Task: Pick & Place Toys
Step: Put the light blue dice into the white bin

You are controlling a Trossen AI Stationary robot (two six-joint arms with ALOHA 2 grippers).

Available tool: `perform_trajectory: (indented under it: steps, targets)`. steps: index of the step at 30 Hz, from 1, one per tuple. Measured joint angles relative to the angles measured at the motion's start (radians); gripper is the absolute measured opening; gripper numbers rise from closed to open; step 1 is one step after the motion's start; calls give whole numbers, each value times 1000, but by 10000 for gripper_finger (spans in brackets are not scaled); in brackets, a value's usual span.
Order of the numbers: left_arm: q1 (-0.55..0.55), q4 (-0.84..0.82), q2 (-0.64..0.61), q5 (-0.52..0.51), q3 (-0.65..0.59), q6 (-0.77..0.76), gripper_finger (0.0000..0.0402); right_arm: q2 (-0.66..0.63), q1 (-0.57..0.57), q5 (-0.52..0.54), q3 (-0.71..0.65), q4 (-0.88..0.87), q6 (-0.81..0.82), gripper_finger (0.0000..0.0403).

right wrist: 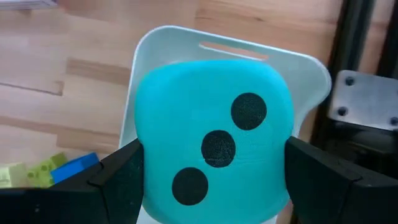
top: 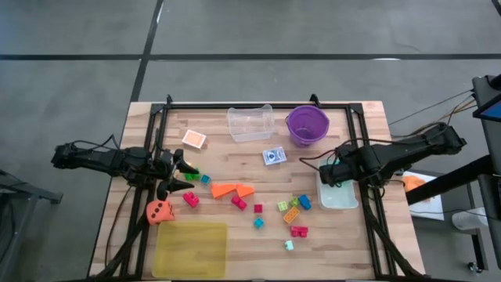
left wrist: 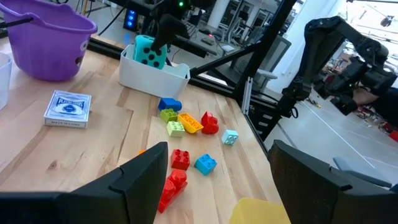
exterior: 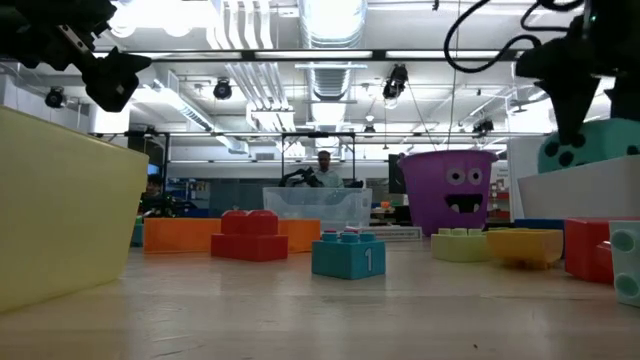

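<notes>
A teal die point(right wrist: 214, 140) with black pips sits between the fingers of my right gripper point(right wrist: 214, 186), over a white tub point(right wrist: 236, 46) at the table's right edge point(top: 338, 196). My left gripper point(left wrist: 217, 180) waits open at the table's left side point(top: 184, 174), with nothing between its fingers. Small bright bricks point(top: 293, 210), orange wedges point(top: 232, 189) and two card packs point(top: 274, 156) point(top: 194, 139) lie flat on the wood. An orange die point(top: 159, 211) rests by the left arm. My right gripper pinches the teal die by two opposite side faces point(right wrist: 146, 155), one finger point(right wrist: 121, 180) on each. The fingers come steeply from above. The three-pip face points up at the wrist. The die's lower part point(left wrist: 149, 59) is below the tub's rim; whether it rests on the tub's floor I cannot tell.
A purple bucket point(top: 307, 125) and a clear plastic tub point(top: 250, 123) stand at the table's far side. A yellow bin stands at the near left. Black frame rails point(top: 362, 149) run along the table's sides.
</notes>
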Motion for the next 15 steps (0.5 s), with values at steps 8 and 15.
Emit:
perform_trajectory:
  steps: [8,15]
  targets:
    - [0,0,0,0,0,0,274,66,-2,36,-31,27,7,303]
    - [0,0,0,0,0,0,274,69,-1,35,-46,48,31,303]
